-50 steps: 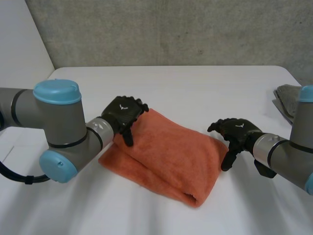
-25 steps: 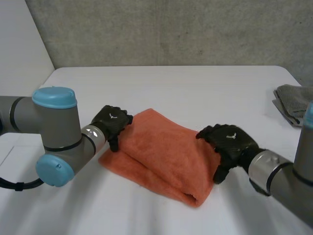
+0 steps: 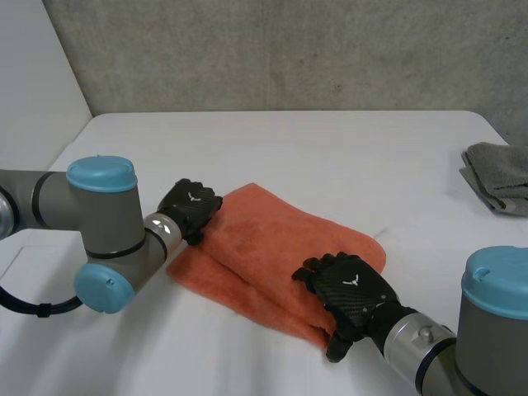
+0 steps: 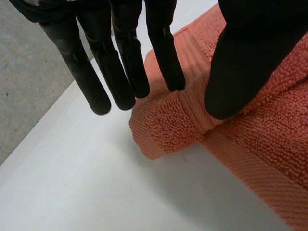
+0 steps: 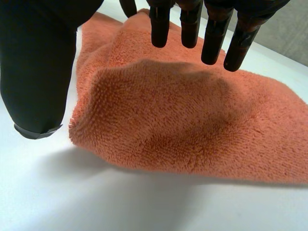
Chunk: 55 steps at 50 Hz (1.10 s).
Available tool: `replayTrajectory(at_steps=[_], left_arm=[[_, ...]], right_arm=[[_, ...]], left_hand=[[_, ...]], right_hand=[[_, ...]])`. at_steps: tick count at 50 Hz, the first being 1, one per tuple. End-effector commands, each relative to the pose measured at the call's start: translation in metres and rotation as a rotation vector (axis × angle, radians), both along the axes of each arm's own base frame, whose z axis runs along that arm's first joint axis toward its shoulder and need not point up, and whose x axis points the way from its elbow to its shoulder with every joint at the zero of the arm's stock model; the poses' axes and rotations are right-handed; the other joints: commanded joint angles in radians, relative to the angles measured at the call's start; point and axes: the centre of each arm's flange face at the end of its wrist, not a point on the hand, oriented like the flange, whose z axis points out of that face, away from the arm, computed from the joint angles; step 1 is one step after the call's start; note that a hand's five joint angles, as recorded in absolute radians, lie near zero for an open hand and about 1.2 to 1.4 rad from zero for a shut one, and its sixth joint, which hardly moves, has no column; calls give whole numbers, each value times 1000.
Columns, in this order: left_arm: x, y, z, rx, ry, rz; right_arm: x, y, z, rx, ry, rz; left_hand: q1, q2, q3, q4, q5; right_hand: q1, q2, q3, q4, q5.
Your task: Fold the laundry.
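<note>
1. The towel (image 3: 272, 239) lies folded into a thick band on the bench (image 3: 330, 140), near its front edge and about midway between its side edges, slanting from back-left to front-right
2. The left hand (image 3: 191, 208) is at the towel's left end. Its fingers (image 4: 127, 62) are straight and spread wide over the folded corner, and its thumb is set on top of the pile, with nothing pinched
3. The right hand (image 3: 346, 289) is over the front-right end, fingers straight and apart just above the terry and thumb down beside the edge, holding nothing
4. Handling, as I judge it: thick looped terry that is soft, limp, light and not fragile. It looks rough enough not to slip from a pinch, though the layers may slide on each other and the fold looks puffy
5. Best hold: pinch both layers at the hemmed corners of one end, or press flat on top to set the crease. A hold in the middle would likely bunch it
6. A grey cloth (image 3: 499, 175) lies at the bench's right edge, well apart
</note>
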Motion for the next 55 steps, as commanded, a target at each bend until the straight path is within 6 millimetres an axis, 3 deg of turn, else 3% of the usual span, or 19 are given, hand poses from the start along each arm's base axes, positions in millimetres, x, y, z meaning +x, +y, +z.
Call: replayTrajectory(at_steps=[1, 6, 16, 21, 23, 27, 35, 41, 55], left_arm=[[0, -2, -1, -7, -11, 5], [-1, 6, 1, -9, -31, 32], [6, 40, 50, -69, -2, 46], [11, 60, 63, -72, 0, 32], [14, 67, 66, -69, 0, 31], [18, 75, 68, -65, -2, 31], [19, 89, 69, -43, 19, 23], [17, 99, 63, 5, 49, 21], [2, 149, 48, 161, 117, -44]], right_arm=[[-1, -3, -10, 28, -22, -60], [1, -4, -11, 25, -27, -57], [0, -12, -16, -14, -25, -97], [-3, -16, -17, -25, -26, -118], [-3, -16, -17, -30, -22, -117], [-3, -17, -17, -38, -18, -116], [-7, -17, -3, -109, -26, -116], [-30, -39, 9, -219, 44, -166], [-47, -66, 12, -353, 146, -124]], left_hand=[[505, 508, 510, 506, 517], [505, 508, 510, 506, 517], [505, 508, 510, 506, 517], [505, 508, 510, 506, 517], [505, 508, 510, 506, 517], [505, 508, 510, 506, 517], [505, 508, 510, 506, 517], [505, 508, 510, 506, 517], [505, 508, 510, 506, 517]], right_hand=[[142, 123, 109, 111, 109], [268, 249, 235, 237, 235], [623, 604, 590, 592, 590], [779, 759, 745, 748, 746], [948, 929, 915, 917, 915], [1192, 1172, 1158, 1161, 1159], [1192, 1173, 1159, 1161, 1159], [1192, 1173, 1159, 1161, 1159], [1192, 1173, 1159, 1161, 1159]])
